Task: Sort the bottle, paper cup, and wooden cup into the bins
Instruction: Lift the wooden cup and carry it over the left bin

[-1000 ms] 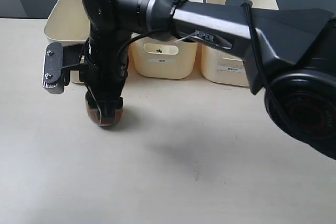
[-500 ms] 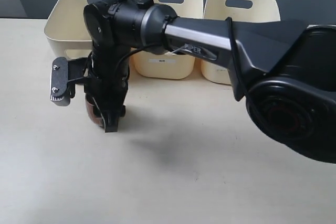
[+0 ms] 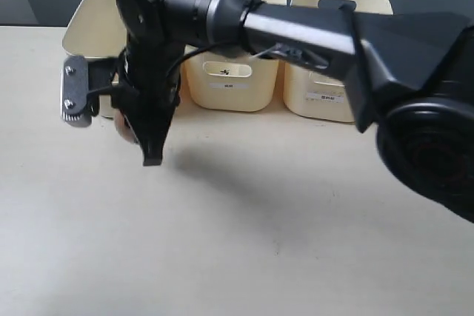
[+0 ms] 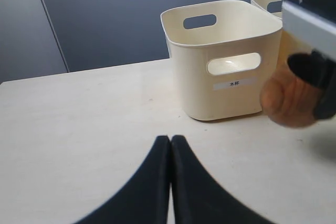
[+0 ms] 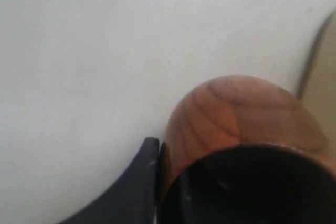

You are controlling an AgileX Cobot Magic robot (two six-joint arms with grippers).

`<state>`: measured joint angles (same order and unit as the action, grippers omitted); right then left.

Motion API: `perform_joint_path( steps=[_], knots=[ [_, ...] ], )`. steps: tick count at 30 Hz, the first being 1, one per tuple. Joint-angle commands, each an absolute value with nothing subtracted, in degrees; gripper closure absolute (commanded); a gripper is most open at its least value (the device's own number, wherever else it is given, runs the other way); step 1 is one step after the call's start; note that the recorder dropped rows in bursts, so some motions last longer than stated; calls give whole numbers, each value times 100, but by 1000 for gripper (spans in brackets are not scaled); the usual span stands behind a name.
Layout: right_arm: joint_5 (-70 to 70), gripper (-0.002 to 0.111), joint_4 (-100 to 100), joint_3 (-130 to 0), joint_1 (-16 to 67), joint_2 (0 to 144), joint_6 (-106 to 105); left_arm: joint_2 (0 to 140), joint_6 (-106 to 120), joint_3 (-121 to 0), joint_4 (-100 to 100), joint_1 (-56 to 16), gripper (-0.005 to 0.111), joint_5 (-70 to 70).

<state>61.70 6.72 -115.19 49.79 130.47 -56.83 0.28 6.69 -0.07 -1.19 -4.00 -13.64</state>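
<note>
The dark brown wooden cup (image 3: pixel 124 129) hangs above the table, just in front of the left bin (image 3: pixel 83 29). My right gripper (image 3: pixel 142 146) has reached across the middle and is shut on the cup. In the right wrist view one black finger (image 5: pixel 143 169) presses the cup's (image 5: pixel 236 121) wall; the other finger is hidden. The left wrist view shows the cup (image 4: pixel 286 103) as a brown blur beside the labelled bin (image 4: pixel 220 40). My left gripper (image 4: pixel 170 139) is shut on nothing, well above the table. The bottle and the paper cup are out of view.
Three cream bins stand in a row at the table's back edge: the left one, a middle bin (image 3: pixel 233 83) and a right bin (image 3: pixel 326 94). The right arm's big black body (image 3: pixel 415 109) spans the scene from the right.
The right gripper has lifted the wooden cup off the table.
</note>
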Motion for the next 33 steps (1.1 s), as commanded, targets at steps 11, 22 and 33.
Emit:
perform_joint_path(
  steps=[11, 22, 33],
  knots=[
    [4192, 109, 502, -12987, 4789, 12577, -5064, 0, 658, 0, -123, -420, 107, -1364],
    [4501, 109, 595, -15453, 4277, 14684, -3916, 0, 658, 0, -123, -420, 107, -1364],
    [3868, 109, 1658, -15453, 3977, 15328, -3894, 0, 658, 0, -123, -420, 107, -1364]
  ],
)
